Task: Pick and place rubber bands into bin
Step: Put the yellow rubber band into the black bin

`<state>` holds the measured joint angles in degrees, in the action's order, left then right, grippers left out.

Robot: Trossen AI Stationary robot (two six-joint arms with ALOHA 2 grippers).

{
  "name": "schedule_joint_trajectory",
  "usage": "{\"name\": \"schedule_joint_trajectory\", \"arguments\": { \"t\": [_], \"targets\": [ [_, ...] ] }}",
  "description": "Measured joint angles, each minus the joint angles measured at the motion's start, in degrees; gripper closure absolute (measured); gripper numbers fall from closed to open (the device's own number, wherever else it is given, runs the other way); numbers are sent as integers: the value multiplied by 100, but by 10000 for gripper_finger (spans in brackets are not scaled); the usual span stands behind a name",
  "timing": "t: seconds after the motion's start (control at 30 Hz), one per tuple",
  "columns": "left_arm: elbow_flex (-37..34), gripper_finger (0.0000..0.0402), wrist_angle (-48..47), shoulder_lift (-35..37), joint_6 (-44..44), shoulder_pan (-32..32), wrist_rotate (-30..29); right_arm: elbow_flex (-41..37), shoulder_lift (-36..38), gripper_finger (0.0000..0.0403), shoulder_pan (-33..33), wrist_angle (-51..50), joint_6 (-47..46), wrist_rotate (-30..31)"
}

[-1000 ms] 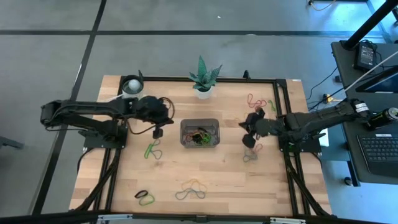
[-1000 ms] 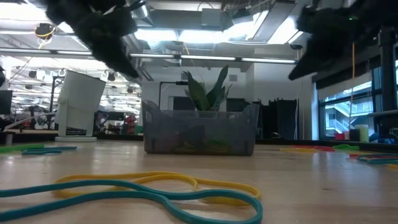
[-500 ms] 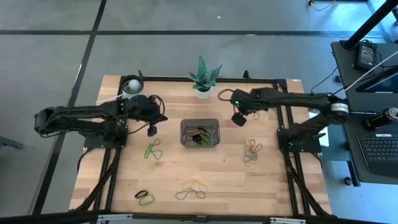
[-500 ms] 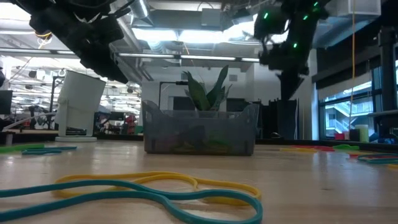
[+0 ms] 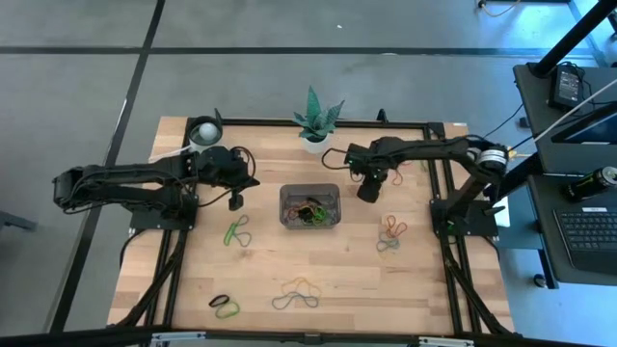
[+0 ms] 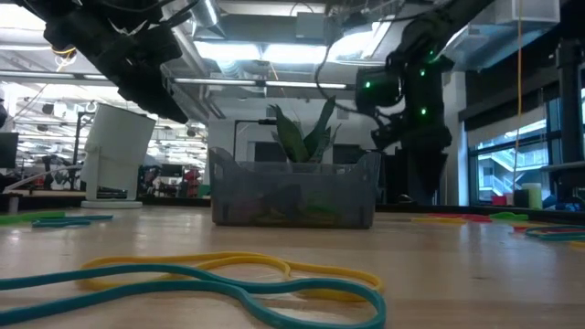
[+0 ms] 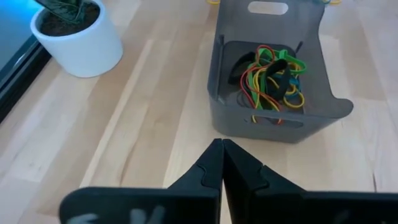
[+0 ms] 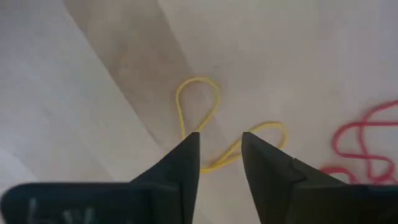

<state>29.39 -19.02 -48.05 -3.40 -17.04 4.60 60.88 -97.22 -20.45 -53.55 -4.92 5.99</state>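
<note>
Right gripper (image 5: 367,190) hung just beside the bin (image 5: 309,206), on its right-hand side in the high view, with its fingers (image 8: 180,163) spread a little apart and nothing between them; under their tips a yellow rubber band (image 8: 205,124) lay flat on the wooden table (image 5: 337,270), and a red band (image 8: 367,140) curled on the boards close to it. Left gripper (image 5: 234,201) waited on the bin's other side, near it, with its fingers (image 7: 208,174) pressed together and empty.

Inside the bin (image 7: 273,74) sat a tangle of rubber bands (image 7: 270,78) in green, red, yellow and black. More bands lay loose on the table: a green pair (image 5: 236,231) just below the left gripper, a red, orange and grey cluster (image 5: 390,234) below the right gripper, a yellow and teal pair (image 5: 297,294) near the front edge, and a black and green pair (image 5: 224,306) towards the front left corner.

Behind the bin stood a potted plant (image 5: 314,123) in a white pot, and a white round cup (image 5: 203,132) stood behind the left gripper near the table's back left corner. Nothing lay between either gripper and the bin's walls. No writing could be read on any object
</note>
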Motion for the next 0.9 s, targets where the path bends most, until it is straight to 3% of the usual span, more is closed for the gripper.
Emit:
{"name": "schedule_joint_trajectory", "arguments": {
  "t": [0.33,0.53,0.67,0.9],
  "targets": [
    [0,400,-1,0,318,4,49,-507,-422,234,-2,235,-144,-358],
    [0,400,-5,-2,328,7,131,-942,-332,236,43,644,-372,-424],
    [0,400,-4,-2,326,5,123,-940,-320,276,100,663,-356,-428],
    [0,400,-4,-2,555,4,38,-963,-180,391,122,727,-521,-447]
  ]
}}
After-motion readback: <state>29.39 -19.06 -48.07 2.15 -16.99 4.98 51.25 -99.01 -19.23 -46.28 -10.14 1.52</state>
